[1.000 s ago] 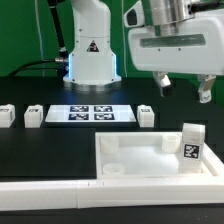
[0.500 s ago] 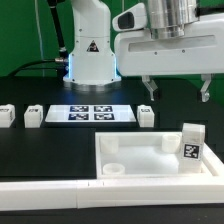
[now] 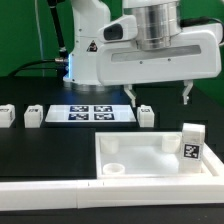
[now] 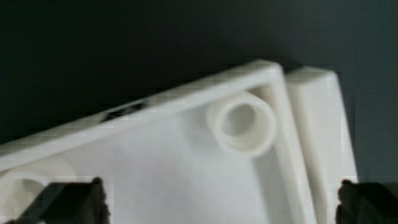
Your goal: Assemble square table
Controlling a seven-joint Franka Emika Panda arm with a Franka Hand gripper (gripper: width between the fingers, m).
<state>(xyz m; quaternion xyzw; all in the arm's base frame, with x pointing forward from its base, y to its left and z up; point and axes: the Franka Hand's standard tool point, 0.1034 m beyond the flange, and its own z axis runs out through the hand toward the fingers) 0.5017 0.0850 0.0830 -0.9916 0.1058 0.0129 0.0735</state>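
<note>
Since the earlier frames the gripper (image 3: 157,97) has shifted toward the exterior view's left and sits a little lower in the picture. Its jaws stand wide apart with nothing between them. In the wrist view the two dark fingers (image 4: 71,203) show at opposite edges of the picture.

Directly under the open jaws, the wrist view shows a corner of the large white plastic square tray-like top (image 4: 160,150) with its raised rim. A round socket (image 4: 244,122) is moulded into the tray floor at that corner, ahead of the jaws and roughly between the finger lines. A second socket is partly cut off close to one finger. Just outside the rim, beside that corner, lies a long white bar fence (image 4: 324,120); whether the two touch cannot be told.

In the exterior view the tray-like top (image 3: 140,143) lies flat on the black table (image 3: 50,150), on the camera's side of the jaws. An upright white tagged leg block (image 3: 190,143) stands at its corner toward the exterior view's right. The bar fence (image 3: 60,192) runs along the tray's near edge.

Another small white leg block (image 3: 146,116) sits on the table, appearing in the picture below the span of the jaws. Farther toward the exterior view's left lies the marker board (image 3: 92,112), then two more white leg blocks (image 3: 33,116) (image 3: 5,115), well apart from the jaws.
</note>
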